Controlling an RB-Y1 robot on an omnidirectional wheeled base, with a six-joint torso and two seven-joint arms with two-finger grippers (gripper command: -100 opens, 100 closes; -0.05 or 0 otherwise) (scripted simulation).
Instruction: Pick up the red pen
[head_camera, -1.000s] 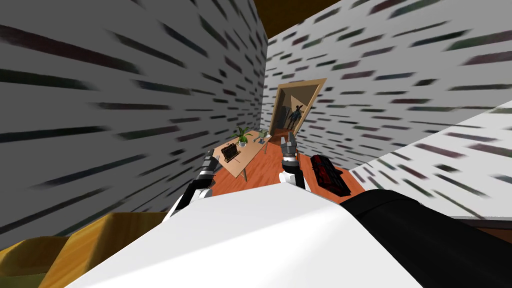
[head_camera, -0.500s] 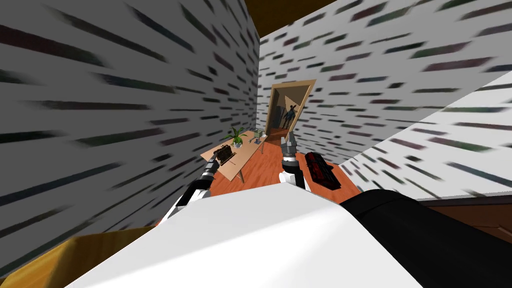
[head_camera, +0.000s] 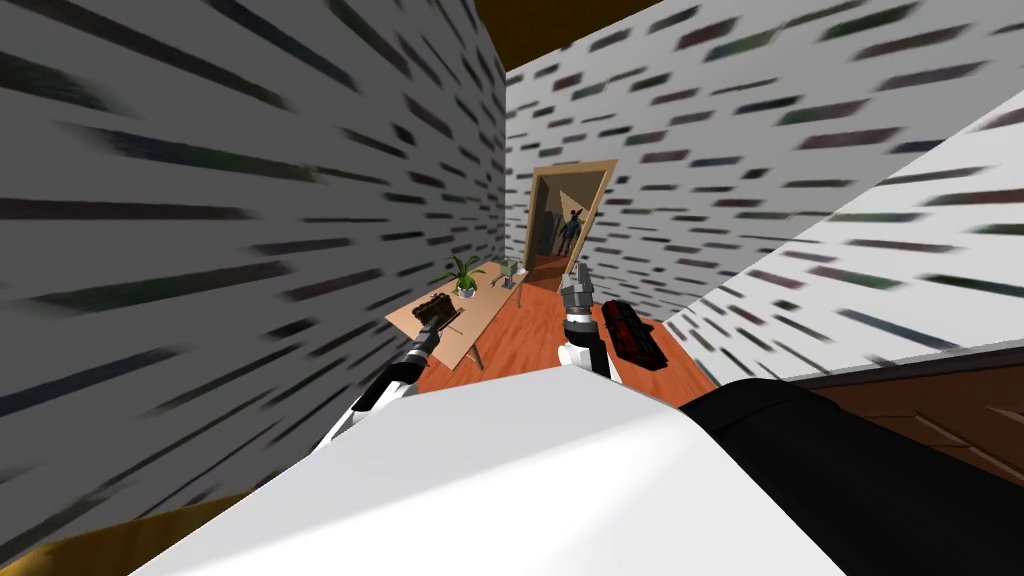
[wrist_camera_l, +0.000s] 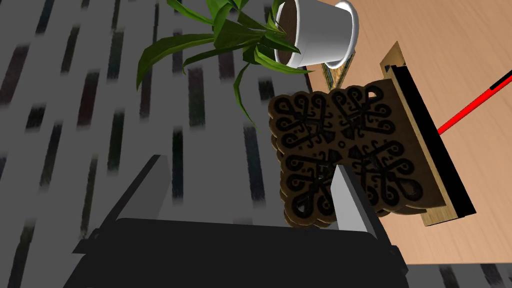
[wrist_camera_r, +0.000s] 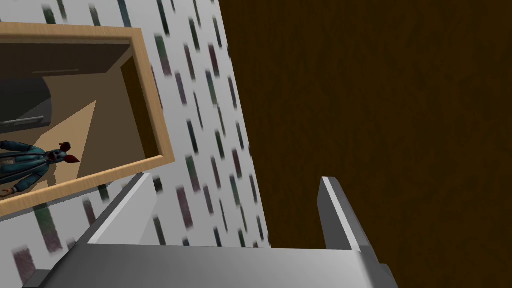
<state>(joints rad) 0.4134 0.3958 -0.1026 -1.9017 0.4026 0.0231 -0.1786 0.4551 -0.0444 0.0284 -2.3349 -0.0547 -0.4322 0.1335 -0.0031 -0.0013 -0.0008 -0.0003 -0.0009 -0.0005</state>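
The red pen (wrist_camera_l: 475, 107) is a thin red stick with a dark tip, lying on the light wooden tabletop (wrist_camera_l: 465, 50) past a carved dark brown holder (wrist_camera_l: 345, 155). My left gripper (wrist_camera_l: 250, 195) is open with nothing in it, its fingers short of the holder and off the table's near corner. One of its fingers overlaps the holder's lower edge in the left wrist view. In the head view the left gripper (head_camera: 427, 335) hangs by the table (head_camera: 470, 325). My right gripper (head_camera: 577, 290) is raised over the floor to the table's right, open and with nothing between its fingers (wrist_camera_r: 340, 215).
A potted green plant (wrist_camera_l: 320, 32) stands on the table beyond the holder. A red and black object (head_camera: 630, 333) lies on the orange floor to the right. A wood-framed doorway (head_camera: 565, 225) opens at the far end. Patterned walls close in on both sides.
The whole head view has shifted: I have moved, and the table and doorway now sit further left. My left arm has shifted, its gripper now lower and further right; the right arm holds the same pose.
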